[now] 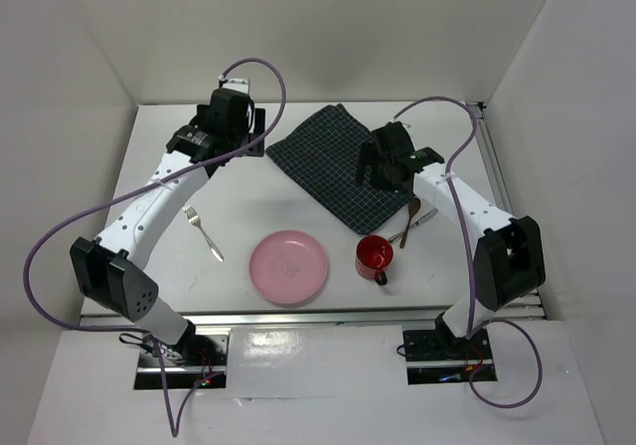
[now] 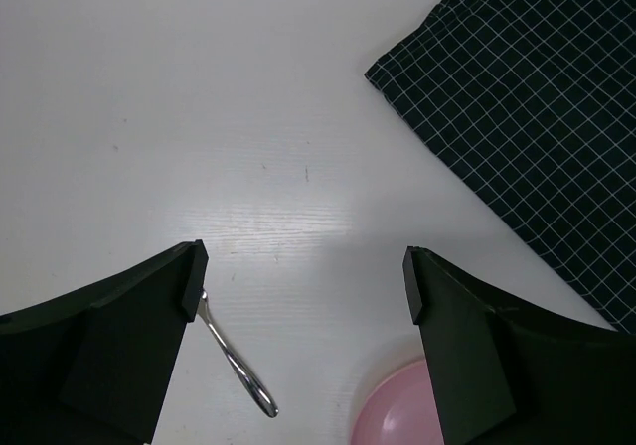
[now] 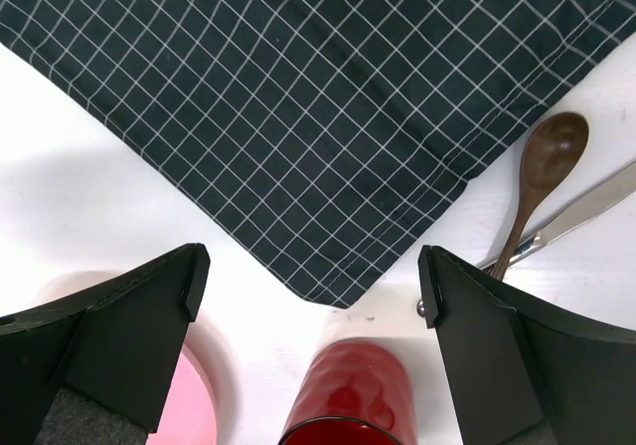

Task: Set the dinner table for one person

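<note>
The dinner table [image 1: 169, 182] spreads under both arms, from their bases out to the far wall. It is a stiff, heavy-looking white slab with metal rails, so it is not something to lift. Its smooth top will probably let light pieces slide, so any grip belongs on the things lying on it.

The checked cloth [image 3: 298, 97] at far centre looks soft and limp and is best pinched at a corner. The pink plate [image 1: 288, 266] sits near centre with the red cup [image 3: 348, 385] just to its right. The fork [image 2: 234, 361] lies to the left, and a wooden spoon [image 3: 542, 172] and knife [image 3: 586, 212] lie just beside the cloth's near right edge.

The left arm stretches to the far left. The left gripper [image 2: 303, 281] hovers over bare table with its fingers wide apart and empty. The right arm is folded at the elbow, and the right gripper [image 3: 313, 281] hangs over the cloth's near corner, also spread and empty.
</note>
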`<state>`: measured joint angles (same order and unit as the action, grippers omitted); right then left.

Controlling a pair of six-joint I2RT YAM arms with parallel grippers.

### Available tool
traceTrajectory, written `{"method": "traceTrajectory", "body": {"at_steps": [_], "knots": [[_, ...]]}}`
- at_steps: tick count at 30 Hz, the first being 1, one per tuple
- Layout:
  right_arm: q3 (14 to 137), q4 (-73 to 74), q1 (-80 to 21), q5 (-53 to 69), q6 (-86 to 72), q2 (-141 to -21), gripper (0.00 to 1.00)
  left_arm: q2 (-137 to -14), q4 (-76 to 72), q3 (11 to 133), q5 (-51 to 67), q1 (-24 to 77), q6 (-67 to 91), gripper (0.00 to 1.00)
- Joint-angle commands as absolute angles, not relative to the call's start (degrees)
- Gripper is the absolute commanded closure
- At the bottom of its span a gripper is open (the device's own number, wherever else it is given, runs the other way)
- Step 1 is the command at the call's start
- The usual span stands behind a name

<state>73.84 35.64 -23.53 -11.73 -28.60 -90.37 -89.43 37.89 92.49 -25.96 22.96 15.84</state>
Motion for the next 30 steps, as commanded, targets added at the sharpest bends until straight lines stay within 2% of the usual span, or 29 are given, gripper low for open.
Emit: {"method": "traceTrajectory", "body": {"at_steps": [1, 6, 12, 18, 22, 30], "knots": [[73.39, 37.00, -23.82, -12.30, -31.03, -90.62, 0.00, -86.84, 36.04, 93.87, -22.60, 22.94, 17.84, 0.00], [73.39, 38.14, -23.82, -13.45, -31.55, -90.09, 0.00, -90.87, 37.79, 95.62, -20.57, 22.94, 22.15, 0.01], [70.66, 38.06, -23.82, -11.61, -30.94, -87.28, 0.00, -99.67, 41.31, 100.90, -12.40, 21.89, 25.13, 0.17], [63.90, 36.21, -23.82, -9.58, -29.71, -80.78, 0.00, -112.66, 47.19, 109.94, -3.44, 19.51, 27.77, 0.14], [61.71, 37.52, -23.82, -8.88, -28.48, -76.65, 0.00, -118.29, 47.20, 112.67, 2.37, 17.49, 30.06, 0.05], [57.40, 38.06, -23.82, -6.50, -26.72, -73.13, 0.00, -129.63, 47.20, 122.59, 5.71, 15.82, 32.95, 0.07]]}}
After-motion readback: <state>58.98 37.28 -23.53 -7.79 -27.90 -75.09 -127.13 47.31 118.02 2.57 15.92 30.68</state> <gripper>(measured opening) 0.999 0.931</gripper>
